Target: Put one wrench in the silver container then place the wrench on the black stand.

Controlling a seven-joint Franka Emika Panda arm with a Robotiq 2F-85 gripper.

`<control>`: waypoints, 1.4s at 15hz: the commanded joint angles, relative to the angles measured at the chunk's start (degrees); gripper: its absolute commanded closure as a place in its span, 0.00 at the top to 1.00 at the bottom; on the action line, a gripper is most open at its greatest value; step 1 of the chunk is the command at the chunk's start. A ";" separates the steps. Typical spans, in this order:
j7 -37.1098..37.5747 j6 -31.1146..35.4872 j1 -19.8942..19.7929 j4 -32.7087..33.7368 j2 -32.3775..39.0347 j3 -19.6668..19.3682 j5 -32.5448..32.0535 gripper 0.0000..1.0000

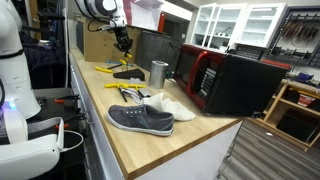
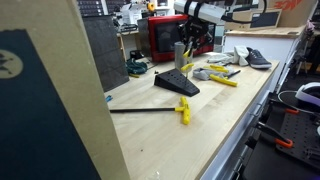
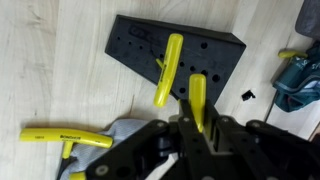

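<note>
Wrist view: the pincer (image 3: pixel 197 122) is closed narrow on one end of a slim yellow-handled wrench (image 3: pixel 197 98). The rest of the handle sticks out ahead of the fingers, over the near edge of the low black wedge-shaped stand (image 3: pixel 190 50). Whether the wrench touches the stand cannot be told.

A second yellow wrench (image 3: pixel 167 70) stands upright with its shaft in a hole in the stand's drilled top face. The shiny straight-sided silver metal container (image 1: pixel 158 72) stands on the pale wooden desk (image 1: pixel 190 135) near the stand, clear of the pincer. A third yellow-handled tool (image 3: pixel 62 136) lies flat on the desk.

Judgement: the step in hand is placing the wrench on the stand.

Handling: the wrench is probably light and rigid. Its handle looks smooth, so it is liable to swivel in an end grip. A hold square across mid-handle would be steadier. The stand's holes look small, so a skewed approach could let the wrench slide off the sloped face.
</note>
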 commanded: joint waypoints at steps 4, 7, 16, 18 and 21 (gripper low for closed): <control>3.69 3.28 0.00 -0.01 1.14 0.44 -0.30 0.04; 3.50 4.37 0.59 0.25 1.73 0.48 0.68 0.04; 3.26 3.40 2.31 -0.02 1.44 0.57 3.43 0.04; 3.35 3.15 2.02 -0.01 1.30 0.53 3.03 0.04; 3.49 3.20 1.73 -0.12 1.42 0.52 2.67 0.04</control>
